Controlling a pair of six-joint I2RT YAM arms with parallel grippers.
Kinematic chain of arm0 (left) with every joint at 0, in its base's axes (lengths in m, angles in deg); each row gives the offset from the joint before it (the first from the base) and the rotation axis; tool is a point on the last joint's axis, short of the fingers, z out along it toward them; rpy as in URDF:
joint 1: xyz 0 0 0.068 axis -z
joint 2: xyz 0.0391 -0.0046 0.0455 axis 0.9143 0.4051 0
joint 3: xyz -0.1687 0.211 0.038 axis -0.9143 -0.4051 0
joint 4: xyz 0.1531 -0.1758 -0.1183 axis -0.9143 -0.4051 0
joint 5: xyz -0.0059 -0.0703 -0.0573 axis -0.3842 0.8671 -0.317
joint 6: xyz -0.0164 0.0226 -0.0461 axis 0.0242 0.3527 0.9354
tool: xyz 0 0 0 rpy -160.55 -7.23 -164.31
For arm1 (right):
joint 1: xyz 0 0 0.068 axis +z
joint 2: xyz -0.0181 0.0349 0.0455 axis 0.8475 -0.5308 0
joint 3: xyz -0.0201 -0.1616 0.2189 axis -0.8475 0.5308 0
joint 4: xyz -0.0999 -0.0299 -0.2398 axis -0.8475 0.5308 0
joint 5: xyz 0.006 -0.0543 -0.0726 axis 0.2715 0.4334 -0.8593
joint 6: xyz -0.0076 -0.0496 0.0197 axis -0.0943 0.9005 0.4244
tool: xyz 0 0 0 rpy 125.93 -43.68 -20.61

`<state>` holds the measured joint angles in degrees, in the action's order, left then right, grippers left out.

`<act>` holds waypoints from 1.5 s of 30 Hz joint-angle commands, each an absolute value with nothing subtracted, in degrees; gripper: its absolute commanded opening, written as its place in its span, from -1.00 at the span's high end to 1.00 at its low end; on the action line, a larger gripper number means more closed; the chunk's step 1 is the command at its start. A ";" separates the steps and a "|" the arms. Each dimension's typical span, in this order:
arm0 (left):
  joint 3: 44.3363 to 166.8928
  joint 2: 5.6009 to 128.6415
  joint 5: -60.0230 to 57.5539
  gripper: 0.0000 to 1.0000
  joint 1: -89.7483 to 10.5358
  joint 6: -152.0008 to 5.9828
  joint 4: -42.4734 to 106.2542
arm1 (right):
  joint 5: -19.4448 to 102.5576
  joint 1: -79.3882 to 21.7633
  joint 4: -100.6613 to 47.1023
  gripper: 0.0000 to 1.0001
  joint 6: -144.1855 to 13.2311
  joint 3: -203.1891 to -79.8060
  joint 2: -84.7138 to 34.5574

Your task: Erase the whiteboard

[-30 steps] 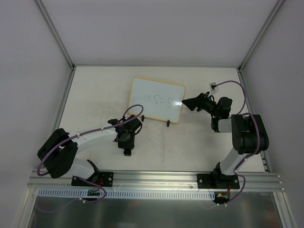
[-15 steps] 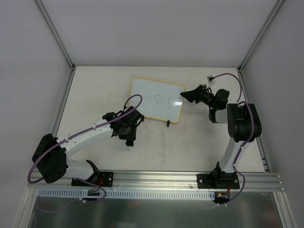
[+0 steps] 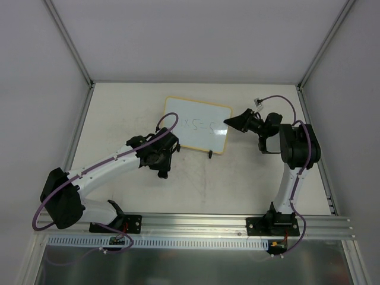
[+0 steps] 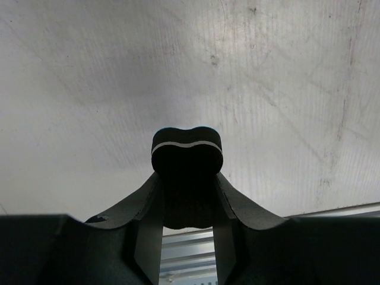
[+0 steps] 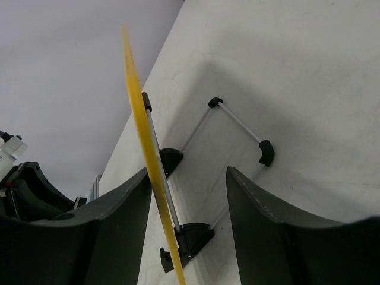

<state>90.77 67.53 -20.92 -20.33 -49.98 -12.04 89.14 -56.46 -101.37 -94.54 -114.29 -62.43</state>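
The whiteboard (image 3: 196,123), white with a yellow-orange frame and dark handwriting, stands tilted on its black clip feet at the back middle of the table. My right gripper (image 3: 229,122) is open at the board's right edge. In the right wrist view (image 5: 187,172) the yellow frame edge (image 5: 138,116) runs between the jaws, close to the left finger (image 5: 119,219). My left gripper (image 3: 161,171) is off the board's lower left corner, pointing toward the near side. It is shut on a dark eraser block (image 4: 187,148) held well above the table.
The board's wire stand (image 5: 237,119) and black clip feet (image 5: 187,237) rest on the table behind the frame. A metal rail (image 3: 196,222) runs along the near edge. Walls enclose the table on the left, back and right.
The left arm has stretched out, carrying the eraser up toward the board's lower left corner. The right gripper has moved down and slightly left along the board's right edge.
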 commanded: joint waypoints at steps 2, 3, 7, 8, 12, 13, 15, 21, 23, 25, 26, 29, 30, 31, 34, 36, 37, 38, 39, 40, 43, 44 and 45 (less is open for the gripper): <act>93.03 67.21 -23.29 1.00 -20.49 -51.54 -14.25 | 91.13 -56.18 -115.00 -0.01 -95.14 -115.70 -61.86; 93.56 67.47 -23.29 1.00 -20.93 -51.72 -14.25 | 91.13 -56.27 -115.09 0.02 -95.40 -115.61 -61.86; 96.02 68.79 -23.29 1.00 -22.07 -52.95 -14.42 | 91.40 -55.83 -115.18 0.07 -94.70 -114.91 -61.33; 96.63 69.58 -23.21 1.00 -22.42 -53.30 -14.34 | 91.40 -55.83 -115.09 0.09 -94.44 -114.73 -60.98; 100.58 71.52 -22.77 1.00 -23.57 -54.62 -14.42 | 91.92 -55.13 -115.09 0.18 -93.56 -114.38 -60.45; 101.20 71.78 -22.68 1.00 -23.83 -55.05 -14.51 | 91.92 -54.95 -115.09 0.19 -93.03 -114.29 -60.37; 102.69 72.83 -22.68 1.00 -24.27 -55.32 -14.42 | 92.53 -54.34 -115.09 0.21 -92.68 -114.38 -60.28; 105.51 75.30 -22.33 1.00 -25.76 -56.81 -14.51 | 93.68 -53.11 -115.09 0.27 -91.62 -114.38 -60.01; 106.13 76.26 -21.98 1.00 -26.29 -56.99 -14.51 | 93.86 -52.75 -115.09 0.34 -91.18 -114.12 -59.84; 107.36 76.97 -21.80 1.00 -27.08 -57.43 -14.60 | 93.94 -52.40 -115.18 0.51 -90.74 -113.85 -59.66; 107.80 77.67 -21.63 1.00 -27.34 -57.52 -14.60 | 93.94 -52.40 -115.09 0.58 -90.48 -113.76 -59.49; 109.99 79.68 -21.71 1.00 -28.05 -58.04 -14.69 | 93.94 -52.40 -115.18 0.72 -90.04 -113.24 -58.96; 111.13 80.30 -22.06 1.00 -28.22 -58.13 -14.60 | 93.94 -52.40 -115.18 0.76 -90.04 -113.15 -58.96; 111.92 80.74 -22.24 1.00 -28.49 -58.31 -14.60 | 93.94 -52.32 -115.18 0.86 -90.04 -113.15 -58.78; 114.91 83.03 -23.90 1.00 -28.58 -58.48 -14.60 | 93.95 -52.40 -115.18 0.99 -89.95 -112.97 -58.78; 116.58 85.05 -24.08 1.00 -28.66 -58.66 -14.60 | 93.77 -52.32 -115.18 0.99 -89.51 -112.71 -58.78; 118.42 85.75 -24.43 1.00 -28.66 -59.01 -14.60 | 93.42 -52.14 -115.18 0.99 -89.25 -112.45 -58.78; 119.39 87.24 -24.52 1.00 -28.66 -59.19 -14.69 | 93.24 -52.05 -115.18 0.99 -88.64 -112.01 -58.96; 120.45 88.04 -24.53 1.00 -28.66 -59.36 -14.69 | 93.15 -51.70 -115.09 0.99 -88.11 -111.75 -59.22; 122.28 88.74 -24.79 1.00 -28.66 -59.71 -14.69 | 92.63 -51.44 -115.18 0.99 -87.50 -111.57 -59.83; 125.89 91.81 -26.28 1.00 -28.66 -60.24 -14.69 | 92.27 -50.82 -115.18 0.99 -86.61 -110.60 -61.76; 126.60 93.39 -27.41 1.00 -28.58 -60.33 -14.60 | 92.45 -50.73 -115.18 0.99 -86.26 -110.60 -61.16; 128.09 94.19 -28.03 1.00 -28.66 -60.59 -14.69 | 91.84 -50.56 -115.09 0.99 -85.04 -109.82 -60.63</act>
